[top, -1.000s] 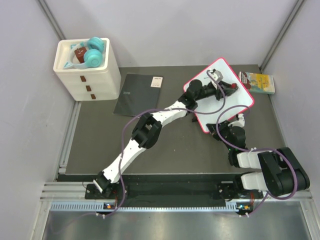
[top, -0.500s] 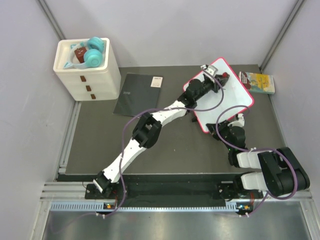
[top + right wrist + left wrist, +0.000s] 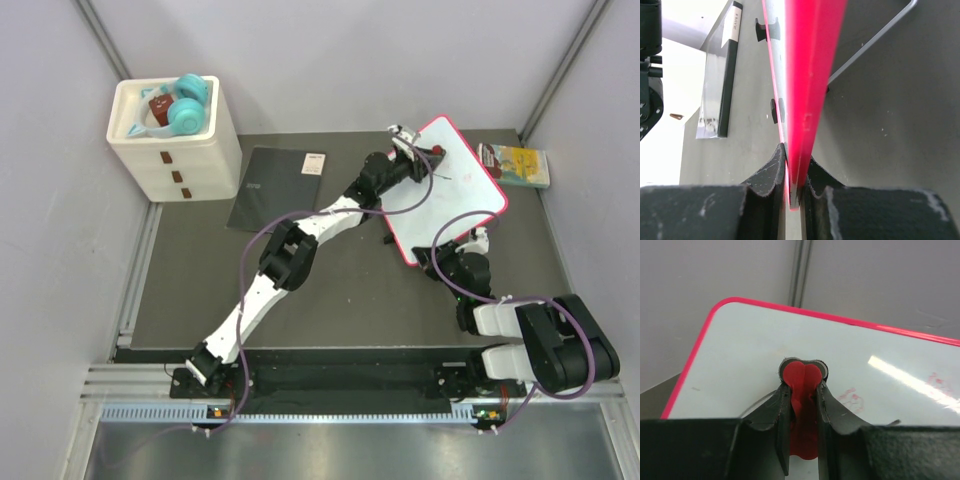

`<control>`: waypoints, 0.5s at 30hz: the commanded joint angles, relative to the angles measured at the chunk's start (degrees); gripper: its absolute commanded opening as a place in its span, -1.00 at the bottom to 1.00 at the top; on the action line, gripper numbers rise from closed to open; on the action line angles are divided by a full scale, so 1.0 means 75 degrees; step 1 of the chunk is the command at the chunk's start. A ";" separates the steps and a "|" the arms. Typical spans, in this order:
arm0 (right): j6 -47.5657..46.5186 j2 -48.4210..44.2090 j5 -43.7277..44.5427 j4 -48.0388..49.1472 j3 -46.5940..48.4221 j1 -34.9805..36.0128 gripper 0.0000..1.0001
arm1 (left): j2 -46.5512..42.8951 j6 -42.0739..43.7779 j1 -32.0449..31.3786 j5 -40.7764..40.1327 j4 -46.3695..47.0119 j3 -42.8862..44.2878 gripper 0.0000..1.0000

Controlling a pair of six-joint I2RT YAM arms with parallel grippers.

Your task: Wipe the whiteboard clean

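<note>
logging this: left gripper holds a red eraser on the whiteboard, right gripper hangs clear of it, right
No: the right gripper is shut on the edge of the whiteboard, as the right wrist view shows. The left gripper does hold the red eraser.

A book (image 3: 517, 166) crowds the whiteboard's (image 3: 475, 185) right edge — near mat (image 3: 370, 300) open.

The dark grey counter (image 3: 330, 290) carried the whiteboard (image 3: 465, 195) on its far right part, set askew to the counter's edges. A black notebook (image 3: 275, 188) lay flat to the left of the whiteboard, well apart from it, and a white drawer unit (image 3: 190, 165) stood farther left still, at the far left corner. A small yellow-green book (image 3: 517, 165) lay just beside the whiteboard's right corner, against the right wall.
</note>
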 commanded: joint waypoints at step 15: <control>-0.0883 0.0259 -0.0678 -0.1929 -0.0225 0.0448 -1.00 | -0.0247 -0.0331 -0.0603 0.0355 -0.0662 -0.0273 -1.00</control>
